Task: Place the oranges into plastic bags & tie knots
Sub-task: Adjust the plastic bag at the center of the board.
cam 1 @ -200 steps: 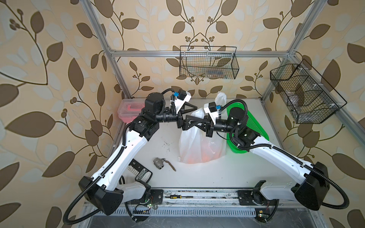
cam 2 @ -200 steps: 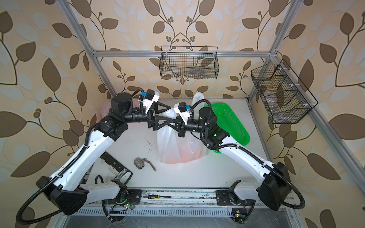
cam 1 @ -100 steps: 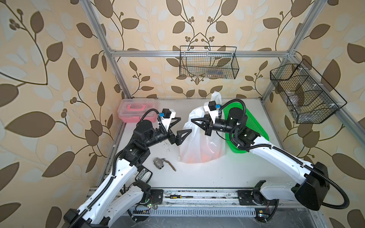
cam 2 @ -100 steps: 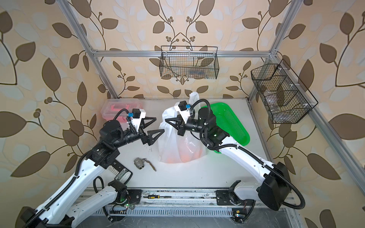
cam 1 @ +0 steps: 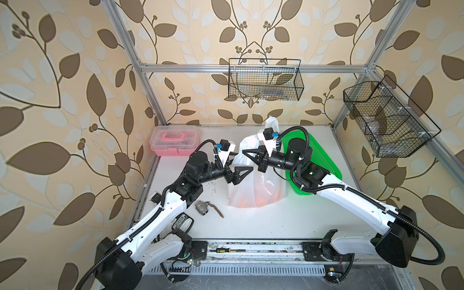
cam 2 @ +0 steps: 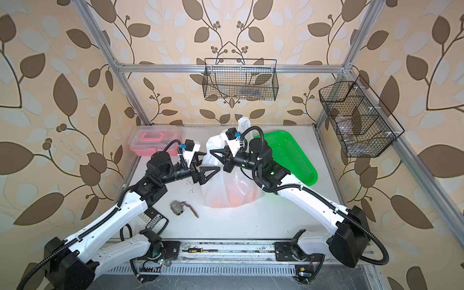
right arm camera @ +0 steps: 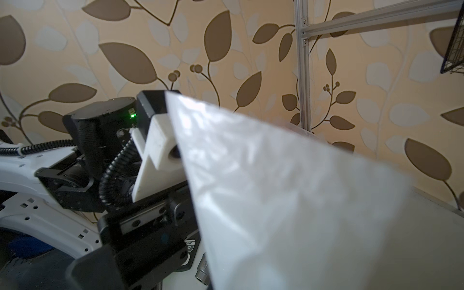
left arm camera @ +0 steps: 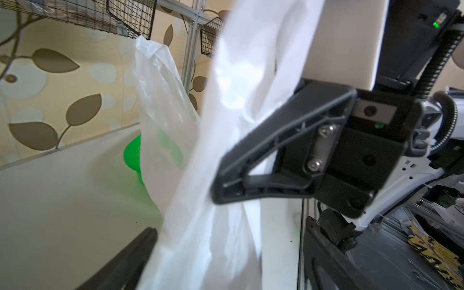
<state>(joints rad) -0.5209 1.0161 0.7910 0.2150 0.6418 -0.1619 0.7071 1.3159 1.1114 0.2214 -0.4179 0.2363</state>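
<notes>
- Pinching the plastic bag [cam 1: 256, 193] near its top with the right gripper [cam 1: 244, 152], jaws clamped flat on the white film and holding that corner up above the table [cam 1: 251, 226].
- Showing the left gripper [cam 1: 239, 164] spread wide and empty, right at the bag's left edge in both top views.
- Sitting mid-table, just beside the green basket [cam 1: 324, 155], with the oranges [cam 1: 263, 198] down in the bottom as an orange glow through the film; too blurred to count.
- Running steeply upward in the left wrist view, a stretched band of film [left arm camera: 226, 150] between the two left fingers [left arm camera: 125, 256], up towards the tip of the right gripper.
- Lying, then, straight ahead of the open left jaws, long axis close to upright and across their closing line: a good lie for a pinch, by this reading.
- Standing up limp behind the right gripper, apart from both, a free handle [cam 1: 272, 123]; nearer the right arm, but that one is busy.
- No knot visible anywhere; fruit judged bagged, tying not yet begun.
- Probably calling next for a left-hand pinch on the band below the right grip, without dragging the bag over.
</notes>
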